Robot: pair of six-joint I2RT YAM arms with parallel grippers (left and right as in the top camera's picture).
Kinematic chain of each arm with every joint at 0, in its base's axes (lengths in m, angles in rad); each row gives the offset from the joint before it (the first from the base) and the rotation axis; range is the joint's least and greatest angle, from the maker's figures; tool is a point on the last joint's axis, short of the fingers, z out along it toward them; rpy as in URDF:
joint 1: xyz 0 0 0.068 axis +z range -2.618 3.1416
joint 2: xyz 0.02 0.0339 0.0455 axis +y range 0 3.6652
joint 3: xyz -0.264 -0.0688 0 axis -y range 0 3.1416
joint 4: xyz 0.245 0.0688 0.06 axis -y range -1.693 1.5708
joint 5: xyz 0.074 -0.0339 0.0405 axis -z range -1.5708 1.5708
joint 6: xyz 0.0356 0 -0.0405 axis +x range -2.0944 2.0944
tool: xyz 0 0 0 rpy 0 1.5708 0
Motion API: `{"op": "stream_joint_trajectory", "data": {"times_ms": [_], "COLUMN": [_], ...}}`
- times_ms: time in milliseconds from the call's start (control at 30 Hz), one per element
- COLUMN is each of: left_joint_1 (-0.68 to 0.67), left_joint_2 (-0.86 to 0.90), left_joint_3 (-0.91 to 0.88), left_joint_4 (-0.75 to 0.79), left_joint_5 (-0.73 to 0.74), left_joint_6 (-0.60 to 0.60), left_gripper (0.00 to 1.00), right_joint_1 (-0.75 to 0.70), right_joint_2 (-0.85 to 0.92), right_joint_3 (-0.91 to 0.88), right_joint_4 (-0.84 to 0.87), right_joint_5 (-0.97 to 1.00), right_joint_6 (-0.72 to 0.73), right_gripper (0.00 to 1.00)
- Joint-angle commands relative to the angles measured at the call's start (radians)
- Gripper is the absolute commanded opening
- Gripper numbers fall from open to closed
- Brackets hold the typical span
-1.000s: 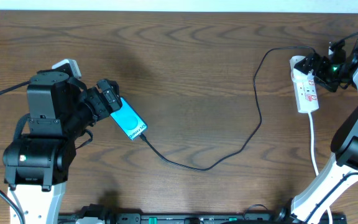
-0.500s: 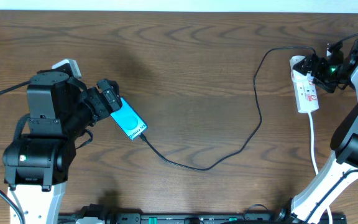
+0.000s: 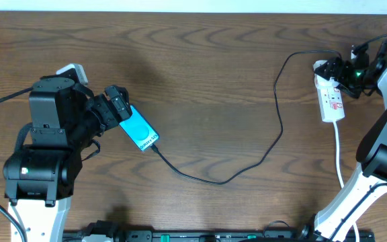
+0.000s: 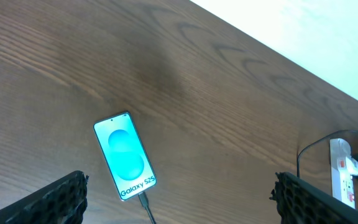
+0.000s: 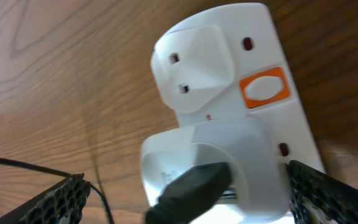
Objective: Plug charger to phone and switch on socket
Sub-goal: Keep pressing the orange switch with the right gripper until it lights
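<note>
The right arm reaches over the socket point(image 3: 332, 101) at the end away from its white cord point(image 3: 340, 158). Its pincer point(image 5: 182, 180) is spread wide above the white adapter point(image 5: 229, 149) seated there and grips nothing. Far across the table point(image 3: 207, 60) from the socket, the left arm hangs high. Its pincer point(image 4: 179, 186) is released and empty above the phone point(image 4: 126, 155). The phone lies flat with its cyan screen lit, and the black charger point(image 3: 277, 128) runs from it to the socket.

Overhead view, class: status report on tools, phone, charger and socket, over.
Left tool open at phone. Right tool open at socket end. Charger tip in phone. Nothing in the way.
</note>
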Motion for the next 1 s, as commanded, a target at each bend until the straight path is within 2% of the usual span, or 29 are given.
{"op": "stream_joint_trajectory", "data": {"times_ms": [0, 967], "left_joint_1": [0.000, 0.000], "left_joint_2": [0.000, 0.000], "left_joint_3": [0.019, 0.019], "left_joint_4": [-0.002, -0.002], "left_joint_5": [-0.010, -0.010], "left_joint_6": [0.021, 0.021], "left_gripper": [0.95, 0.95], "right_joint_1": [0.022, 0.011], "right_joint_2": [0.010, 0.009], "right_joint_3": [-0.002, 0.005], "right_joint_4": [-0.015, -0.016], "right_joint_5": [-0.036, -0.030], "right_joint_6": [0.014, 0.051], "right_gripper": [0.99, 0.99]}}
